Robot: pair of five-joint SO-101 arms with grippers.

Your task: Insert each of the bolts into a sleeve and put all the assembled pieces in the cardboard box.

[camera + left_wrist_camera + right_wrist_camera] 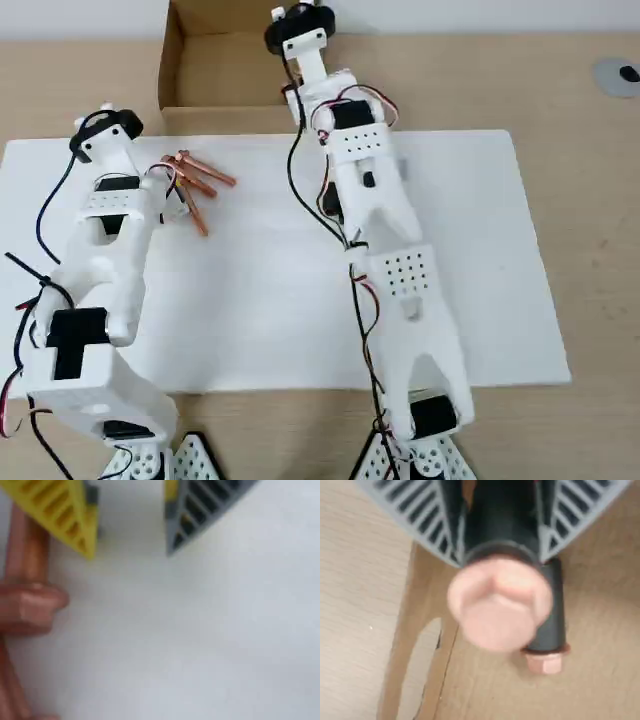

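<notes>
My right gripper is shut on a black sleeve with a copper bolt head sticking out of its end. It hangs over the cardboard box, where another sleeved bolt lies on the floor. In the high view the right arm stretches to the box at the back. My left gripper stands open just above the white mat, with loose copper bolts beside its yellow finger. Those bolts lie in a small heap at the mat's back left.
A white mat covers most of the wooden table. The box stands just beyond the mat's far edge, with its near wall against it. A grey disc sits at the far right.
</notes>
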